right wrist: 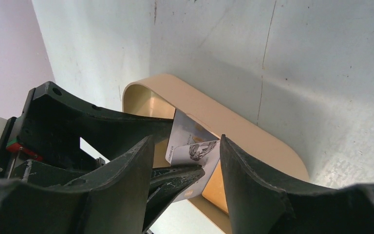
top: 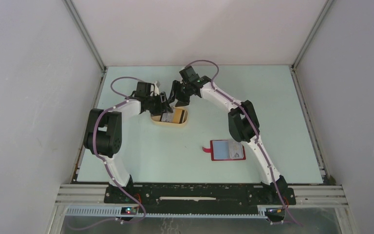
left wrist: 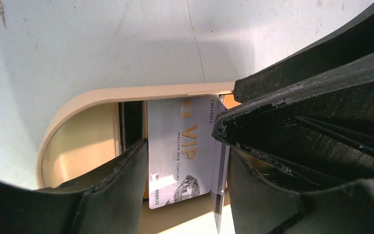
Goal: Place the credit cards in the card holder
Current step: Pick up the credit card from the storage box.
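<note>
The cards are seen in the tan dish point(left wrist: 141, 92) at the far middle of the tabletop point(top: 272, 107), and both arms are bent in over it, tip to tip.

The left pincer point(left wrist: 181, 139) is held part-way open, with a white card point(left wrist: 180, 161) set between its fingers. The card's long axis runs along the fingers, so it is spanned across its short width, but its long edges are not pressed by the inner faces. It is judged not to be gripped. In the right wrist view a second white card is seen tilted up out of the dish. An orange card point(left wrist: 230, 101) and a dark-striped card point(left wrist: 219, 195) are left lying beneath and beside it.

The right pincer point(right wrist: 186, 140) is brought in from the opposite side, its jaws standing apart around the tilted card and one of the left fingers. Whether the card is touched by it cannot be told, since one side is hidden.

The holder point(top: 221, 150) is laid open and flat, pockets up, well apart from the dish, toward the near right. Its long axis is set across the tabletop. It lies just beside the right forearm and far from the left arm. A handover to the right arm is therefore judged the likely step. The card would then need to be turned so that a short edge is led into a pocket.
</note>
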Robot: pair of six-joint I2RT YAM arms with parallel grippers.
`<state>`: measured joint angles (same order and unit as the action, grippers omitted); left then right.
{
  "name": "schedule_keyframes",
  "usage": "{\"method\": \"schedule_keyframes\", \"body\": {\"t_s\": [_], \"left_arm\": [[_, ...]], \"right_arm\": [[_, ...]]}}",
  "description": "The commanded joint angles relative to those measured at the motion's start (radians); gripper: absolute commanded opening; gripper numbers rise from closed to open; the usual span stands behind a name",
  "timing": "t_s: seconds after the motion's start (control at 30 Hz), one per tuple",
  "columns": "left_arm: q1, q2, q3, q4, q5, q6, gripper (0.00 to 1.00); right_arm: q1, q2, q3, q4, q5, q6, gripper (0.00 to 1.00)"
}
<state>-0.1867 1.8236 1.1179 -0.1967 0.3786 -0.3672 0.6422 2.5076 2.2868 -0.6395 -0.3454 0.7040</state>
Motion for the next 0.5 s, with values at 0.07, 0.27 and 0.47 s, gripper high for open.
{"method": "schedule_keyframes", "body": {"t_s": [0.07,0.27,0.47], "left_arm": [[-0.005,-0.005,-0.025,0.025,0.049,-0.019,0.62],[-0.005,-0.009,-0.026,0.025,0.052,-0.019,0.62],[-0.005,-0.015,-0.029,0.024,0.051,-0.015,0.63]], "right_arm": [[0.027,0.02,0.04,-0.037,0.008,-0.037,0.6],[0.03,0.002,0.031,-0.056,0.022,-0.065,0.56],[0.03,-0.019,0.011,-0.058,0.031,-0.074,0.52]]}}
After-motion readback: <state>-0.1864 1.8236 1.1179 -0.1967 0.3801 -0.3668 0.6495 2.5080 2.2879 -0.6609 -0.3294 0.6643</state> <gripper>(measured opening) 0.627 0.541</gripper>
